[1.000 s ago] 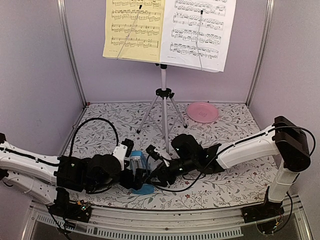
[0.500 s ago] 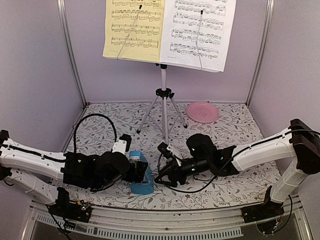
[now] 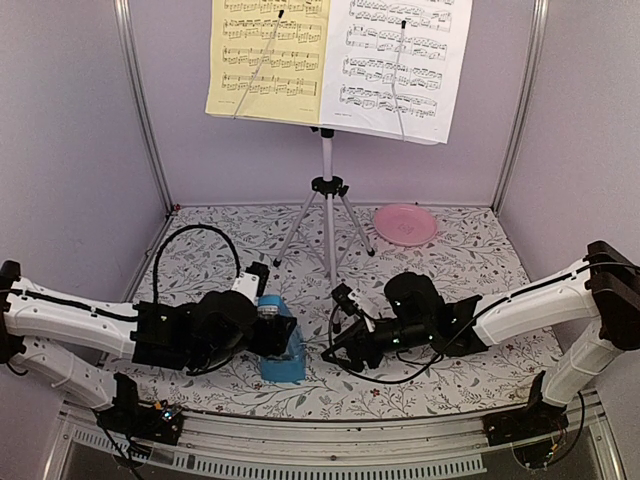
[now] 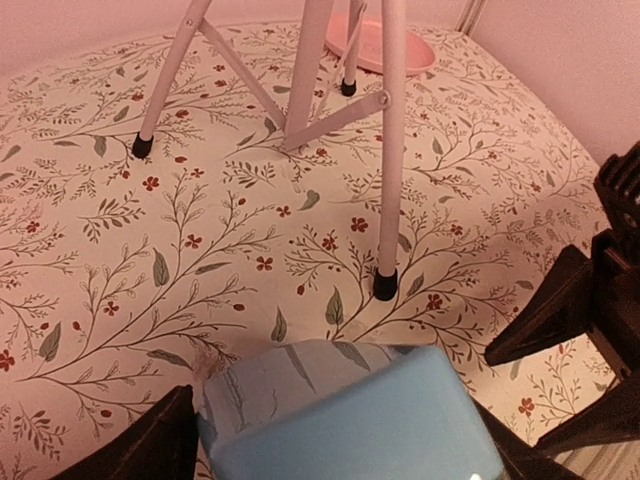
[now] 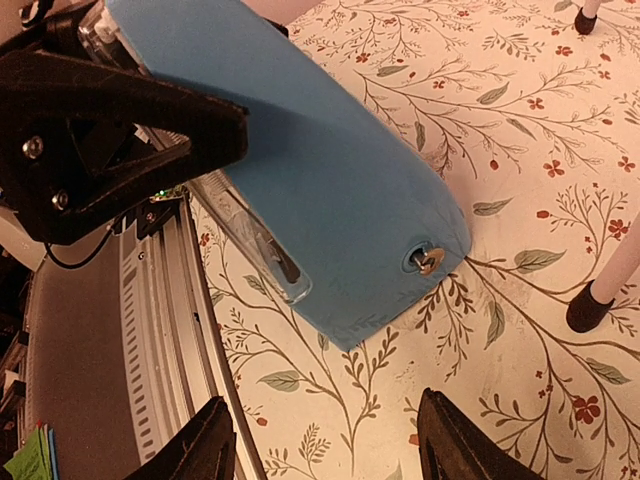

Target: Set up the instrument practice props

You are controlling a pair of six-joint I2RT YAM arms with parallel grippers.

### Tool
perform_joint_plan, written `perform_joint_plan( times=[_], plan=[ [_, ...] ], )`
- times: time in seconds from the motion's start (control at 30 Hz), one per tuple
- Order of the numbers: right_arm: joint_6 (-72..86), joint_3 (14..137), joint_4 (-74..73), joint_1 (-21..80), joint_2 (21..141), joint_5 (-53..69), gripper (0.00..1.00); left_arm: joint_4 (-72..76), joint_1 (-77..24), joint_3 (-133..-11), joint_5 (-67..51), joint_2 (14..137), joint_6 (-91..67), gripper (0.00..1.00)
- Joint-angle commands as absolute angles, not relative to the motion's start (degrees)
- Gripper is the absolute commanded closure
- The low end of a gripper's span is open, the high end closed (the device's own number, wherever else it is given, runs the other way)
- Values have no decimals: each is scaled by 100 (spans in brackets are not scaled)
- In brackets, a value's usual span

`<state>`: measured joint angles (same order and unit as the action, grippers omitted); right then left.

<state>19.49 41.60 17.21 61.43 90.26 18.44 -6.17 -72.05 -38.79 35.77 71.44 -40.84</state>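
The blue metronome [image 3: 283, 355] stands at the near middle of the floral table, tilted in the right wrist view, its winding key [image 5: 425, 260] facing my right arm. My left gripper [image 3: 275, 335] is closing on the metronome [image 4: 340, 410]: in the left wrist view a dark finger [image 4: 150, 445] is on each side. My right gripper [image 3: 345, 350] is open and apart from the metronome [image 5: 330, 190], with only tablecloth between its fingers [image 5: 325, 435]. Behind, the music stand [image 3: 327, 190] holds a yellow sheet [image 3: 265, 55] and a white sheet [image 3: 400, 60].
The stand's tripod legs [image 4: 390, 150] spread just behind the metronome, one rubber foot [image 5: 590, 310] close to my right gripper. A pink plate [image 3: 405, 224] lies at the back right. Purple walls enclose three sides. A metal rail [image 5: 170, 330] runs along the near edge.
My left gripper has slid back toward the stand and closed in on the metronome. My right gripper has let it go, opened wider and drawn back to the right.
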Motion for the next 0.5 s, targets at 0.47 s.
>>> perform_joint_plan(
  times=[0.47],
  plan=[
    [1846,4155,1897,6078,8897,1824,36,-20,-6542,-2944,1896,5876,-2464,13]
  ],
)
